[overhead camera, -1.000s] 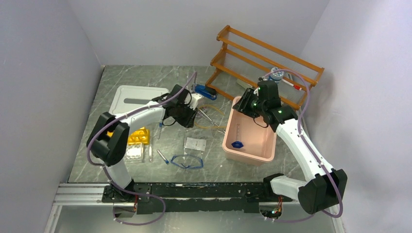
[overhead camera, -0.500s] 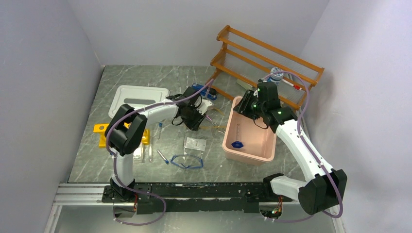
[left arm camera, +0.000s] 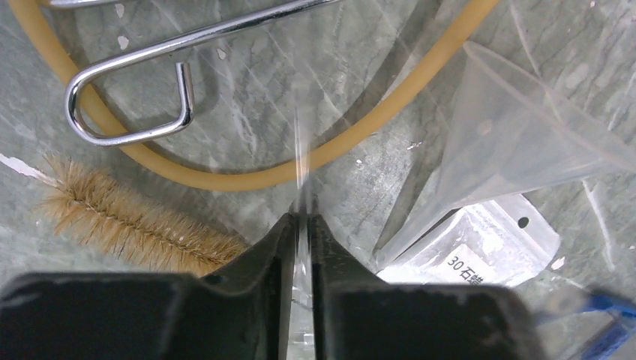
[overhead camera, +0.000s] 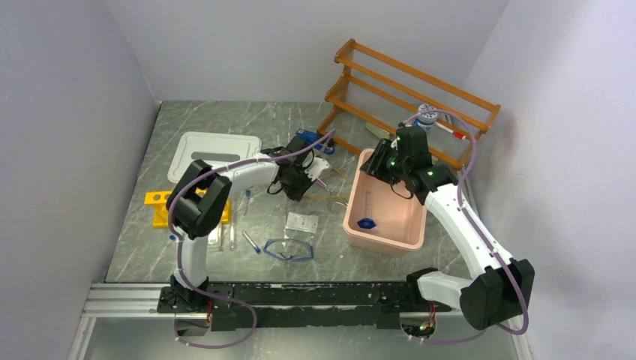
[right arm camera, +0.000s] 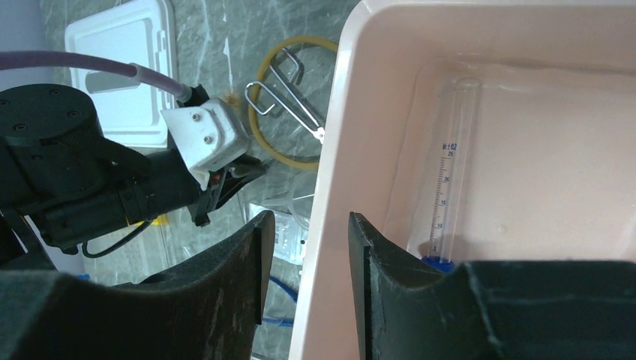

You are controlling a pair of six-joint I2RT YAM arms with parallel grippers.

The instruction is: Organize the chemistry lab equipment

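My left gripper (left arm camera: 301,217) is shut on a thin clear rod (left arm camera: 301,150) that sticks out past the fingertips, low over the coiled tan tubing (left arm camera: 225,178). A white flat packet (left arm camera: 480,247) lies to its right. From above, the left gripper (overhead camera: 319,171) sits beside the tubing (overhead camera: 324,196). The packet (overhead camera: 301,222), blue-framed goggles (overhead camera: 289,250) and a blue-capped tube (overhead camera: 250,241) lie nearer the front. My right gripper (right arm camera: 311,225) is open, one finger on each side of the pink bin's left wall (right arm camera: 352,112). A clear tube with a blue base (overhead camera: 366,223) lies in the bin.
Metal tongs (left arm camera: 150,56), a bristle brush (left arm camera: 127,221) and a clear funnel (left arm camera: 517,127) crowd the left gripper. A graduated tube (right arm camera: 450,172) lies in the bin. A wooden rack (overhead camera: 412,82), blue stapler (overhead camera: 309,137), white lid (overhead camera: 214,150) and yellow holder (overhead camera: 161,206) stand around.
The left arm has reached down to the tubing, and its jaws have narrowed onto the thin clear rod. The right arm has not moved.
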